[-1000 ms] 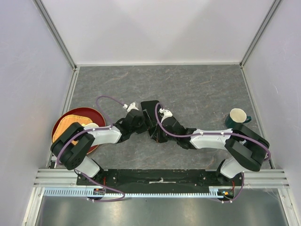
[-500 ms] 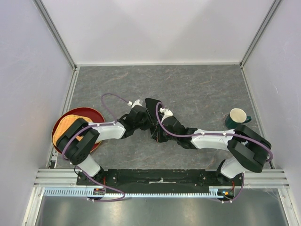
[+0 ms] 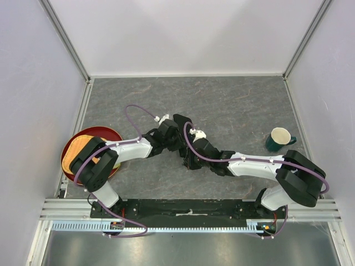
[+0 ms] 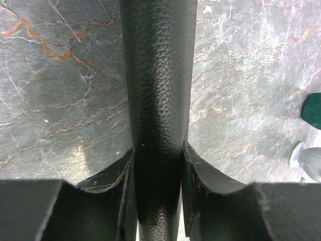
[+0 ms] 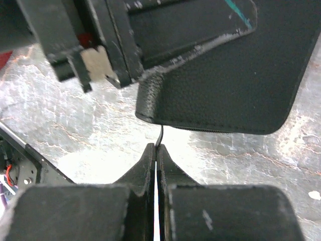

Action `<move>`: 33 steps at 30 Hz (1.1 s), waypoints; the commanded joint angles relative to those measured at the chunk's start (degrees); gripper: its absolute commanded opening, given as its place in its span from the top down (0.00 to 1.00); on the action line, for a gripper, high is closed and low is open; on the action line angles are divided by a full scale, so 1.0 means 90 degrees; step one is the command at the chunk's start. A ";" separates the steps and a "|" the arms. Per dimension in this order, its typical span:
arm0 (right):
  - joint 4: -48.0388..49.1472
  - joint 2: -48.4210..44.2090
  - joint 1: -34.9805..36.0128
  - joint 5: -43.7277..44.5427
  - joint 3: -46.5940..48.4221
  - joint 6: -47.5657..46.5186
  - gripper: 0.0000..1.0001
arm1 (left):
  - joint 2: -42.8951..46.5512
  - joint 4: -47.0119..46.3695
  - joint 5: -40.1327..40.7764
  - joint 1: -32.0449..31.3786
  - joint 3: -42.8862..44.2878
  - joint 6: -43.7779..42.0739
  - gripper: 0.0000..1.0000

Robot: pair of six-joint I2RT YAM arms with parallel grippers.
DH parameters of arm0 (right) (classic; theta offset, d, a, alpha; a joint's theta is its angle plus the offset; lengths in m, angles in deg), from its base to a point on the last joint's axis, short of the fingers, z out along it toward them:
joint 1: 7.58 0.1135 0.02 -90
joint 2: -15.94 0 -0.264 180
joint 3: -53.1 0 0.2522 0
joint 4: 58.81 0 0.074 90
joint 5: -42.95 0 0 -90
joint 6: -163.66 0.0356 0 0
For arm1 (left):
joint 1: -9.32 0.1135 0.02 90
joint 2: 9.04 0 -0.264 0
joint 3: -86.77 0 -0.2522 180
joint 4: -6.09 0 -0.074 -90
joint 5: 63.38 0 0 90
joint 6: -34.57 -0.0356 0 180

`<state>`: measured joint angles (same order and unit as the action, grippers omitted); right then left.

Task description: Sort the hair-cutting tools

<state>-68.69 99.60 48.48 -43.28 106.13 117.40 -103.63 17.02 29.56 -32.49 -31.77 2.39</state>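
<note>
Near the middle of the grey marbled worktop (image 3: 238,105), between white walls (image 3: 183,33), both arms meet over a black case (image 3: 178,124). A red plate (image 3: 102,131) sits at the left edge and a cup (image 3: 279,136) near the right edge. The left gripper (image 4: 158,153) clamps the case's grained fold. The right gripper (image 5: 156,150) is pressed closed on a thin dark strip (image 5: 161,134) at the case's stitched edge; what that strip is cannot be told. The hair-cutting tools are hidden in every view.
</note>
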 commanded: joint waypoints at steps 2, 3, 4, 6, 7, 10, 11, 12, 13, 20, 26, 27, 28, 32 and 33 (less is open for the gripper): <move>-0.0841 0.0040 0.0091 -0.0097 -0.0095 0.0110 1.00 | -0.0428 0.0100 0.1021 0.0152 0.0090 -0.0136 0.75; -0.0841 0.0099 0.0061 -0.0097 -0.0105 0.0139 1.00 | -0.0418 0.0100 0.1021 0.0162 0.0090 -0.0145 0.75; -0.0861 0.0119 0.0022 -0.0068 -0.0124 0.0168 1.00 | -0.0409 0.0109 0.1011 0.0172 0.0081 -0.0165 0.75; -0.0880 0.0216 -0.0114 -0.0087 -0.0154 0.0208 1.00 | -0.0408 0.0109 0.0992 0.0172 0.0081 -0.0175 0.76; -0.0871 0.0255 -0.0173 -0.0087 -0.0212 0.0246 1.00 | -0.0399 0.0109 0.0982 0.0182 0.0081 -0.0194 0.76; -0.0861 0.0353 -0.0417 -0.0048 -0.0349 0.0247 1.00 | -0.0408 0.0109 0.0923 0.0191 0.0071 -0.0223 0.78; -0.0861 0.0373 -0.0466 0.0001 -0.0388 0.0247 1.00 | -0.0408 0.0109 0.0904 0.0191 0.0071 -0.0233 0.80; -0.0851 0.0411 -0.0563 -0.0009 -0.0437 0.0247 1.00 | -0.0418 0.0109 0.0894 0.0191 0.0061 -0.0243 0.81; -0.0783 0.0431 -0.0612 -0.0018 -0.0524 0.0256 1.00 | -0.0409 0.0109 0.0884 0.0201 0.0061 -0.0243 0.82; -0.0636 0.0480 -0.0798 -0.0048 -0.0730 0.0247 1.00 | -0.0408 0.0109 0.0748 0.0250 0.0080 -0.0272 0.98; -0.0509 0.0004 -0.0808 0.0157 -0.0710 -0.0055 1.00 | -0.0038 0.0090 0.0387 0.0299 0.0129 -0.0477 0.98; -0.0500 -0.0114 -0.0798 0.0196 -0.0720 -0.0153 1.00 | 0.0175 0.0100 0.0338 0.0347 0.0129 -0.0545 0.98; -0.0499 -0.0232 -0.0808 0.0254 -0.0720 -0.0241 1.00 | 0.0284 0.0100 0.0202 0.0386 0.0129 -0.0565 0.98; -0.0480 -0.1050 -0.0808 0.0382 -0.0750 -0.0699 1.00 | 0.0850 0.0109 -0.0287 0.0640 0.0197 -0.0721 0.98; -0.0470 -0.1188 -0.0808 0.0440 -0.0769 -0.0913 1.00 | 0.0948 0.0167 -0.0452 0.0708 0.0236 -0.0828 0.98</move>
<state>-70.66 95.30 41.77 -44.06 100.05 115.57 -101.55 17.56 25.74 -29.80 -31.42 1.28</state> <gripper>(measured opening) 0.007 0.372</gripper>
